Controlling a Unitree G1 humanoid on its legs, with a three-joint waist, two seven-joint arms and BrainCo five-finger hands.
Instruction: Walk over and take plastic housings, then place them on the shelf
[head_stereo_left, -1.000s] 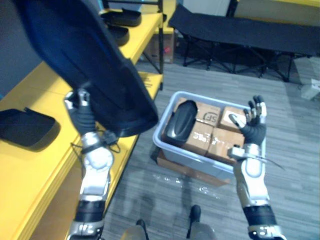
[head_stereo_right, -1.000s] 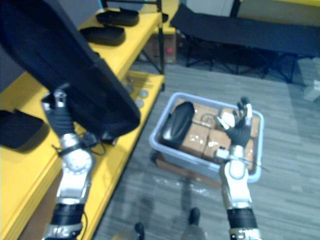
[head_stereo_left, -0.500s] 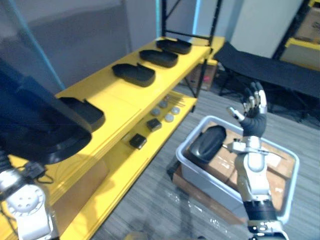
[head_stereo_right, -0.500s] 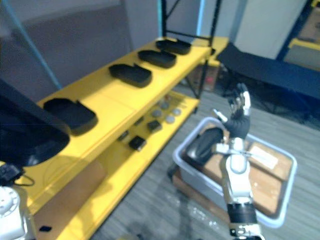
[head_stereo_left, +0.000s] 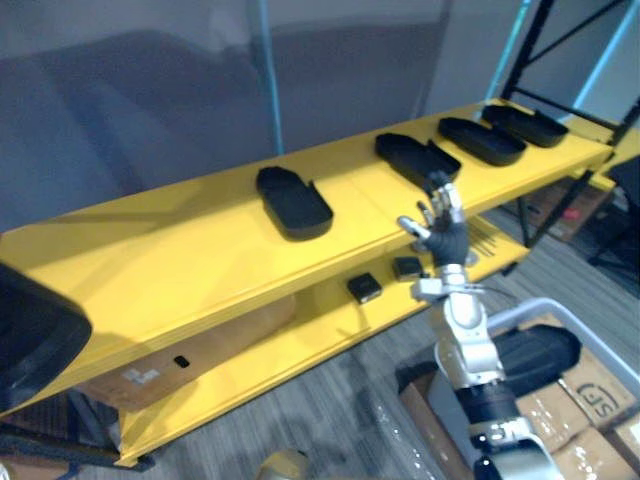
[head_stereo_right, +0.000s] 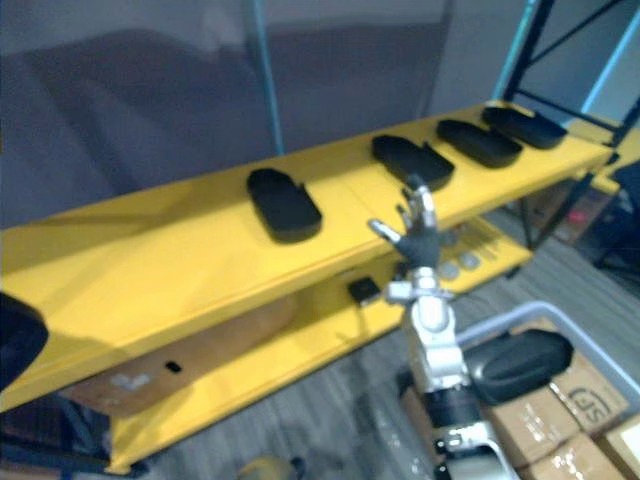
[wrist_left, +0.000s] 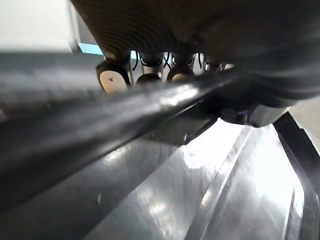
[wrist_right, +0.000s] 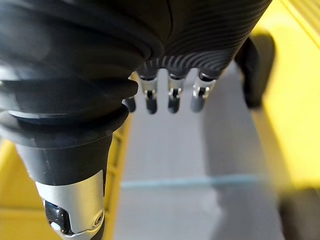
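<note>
My left hand (wrist_left: 114, 75) had its fingers hooked over the rim of the black plastic housing (head_stereo_left: 35, 335), high up by the yellow shelf (head_stereo_left: 170, 265). It looked light, stiff, kinda slick, so gripping the rim made sense. Right hand (head_stereo_left: 443, 228) was spread, empty.

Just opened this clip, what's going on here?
The robot faces a yellow shelf. Its left robot hand grips a black plastic housing by the rim near the shelf's left end, apparently not yet set down. Four other housings lie in a row on the top board. The right robot hand is raised before the shelf, open and empty. A spare housing lies on cardboard boxes in a grey bin at the robot's right.
</note>
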